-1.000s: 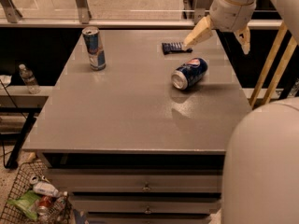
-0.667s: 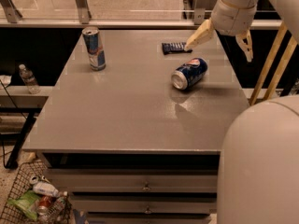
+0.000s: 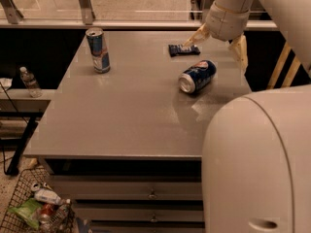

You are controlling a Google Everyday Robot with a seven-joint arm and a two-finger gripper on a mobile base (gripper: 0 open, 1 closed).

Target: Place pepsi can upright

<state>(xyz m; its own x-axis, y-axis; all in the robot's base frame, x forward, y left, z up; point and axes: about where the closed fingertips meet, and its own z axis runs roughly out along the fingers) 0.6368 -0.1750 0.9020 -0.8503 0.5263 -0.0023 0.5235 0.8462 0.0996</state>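
Observation:
The pepsi can lies on its side on the grey table, right of the middle, its silver end facing front left. My gripper hangs open above and just behind the can, near the table's right edge. One finger points left toward the back, the other finger points down to the right of the can. The gripper holds nothing and is apart from the can.
A taller, slim blue-and-silver can stands upright at the back left. A small dark snack packet lies at the back, behind the pepsi can. My white arm body fills the lower right. A wire basket with trash sits on the floor, a water bottle on a side shelf.
The gripper has shifted slightly to the left and a little lower near the can. The pepsi can has not moved.

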